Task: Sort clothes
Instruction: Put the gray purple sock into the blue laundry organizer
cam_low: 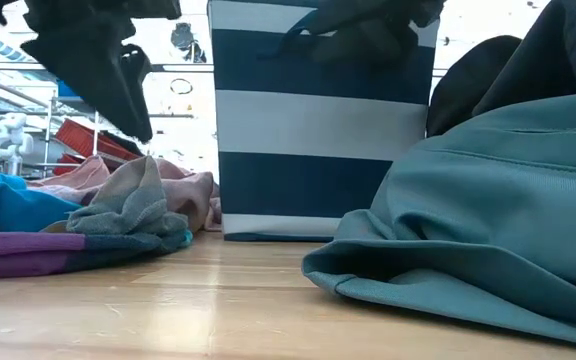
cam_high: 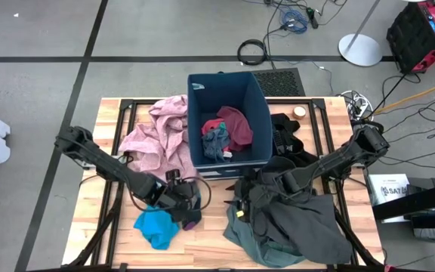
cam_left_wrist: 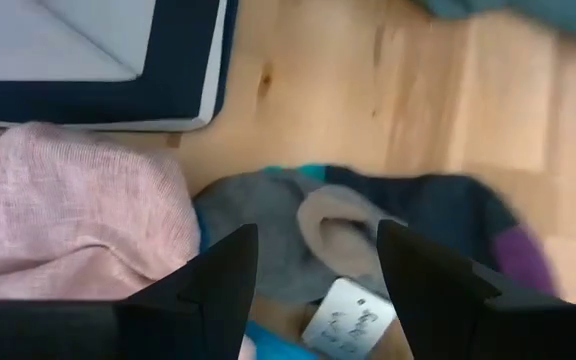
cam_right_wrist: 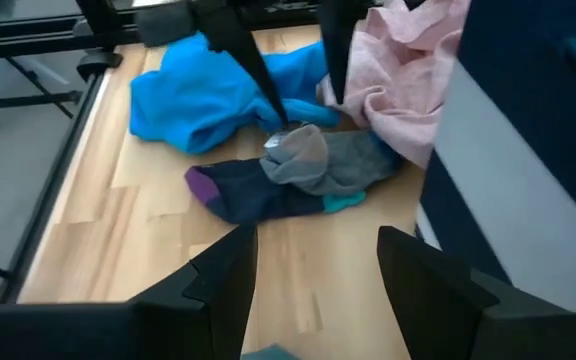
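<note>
Jaws apart, the left gripper [cam_left_wrist: 313, 275] hangs over a grey-and-navy sock [cam_right_wrist: 298, 175] beside the pink garment [cam_high: 157, 136]; it should drop straight down and pinch only the sock, while the right gripper [cam_right_wrist: 313, 270], also open, waits nearby.

- We see a robotics lab or test room, not a home: a pale butcher-block wooden table [cam_high: 210, 242] on a black metal frame stands on grey floor marked with dark tape lines.
- At the upper centre of the high view, loose black cables [cam_high: 252, 51] lie coiled on the floor.
- At upper right stand a white round stand base [cam_high: 360, 49] and a black-and-red equipment case [cam_high: 421, 30].
</note>
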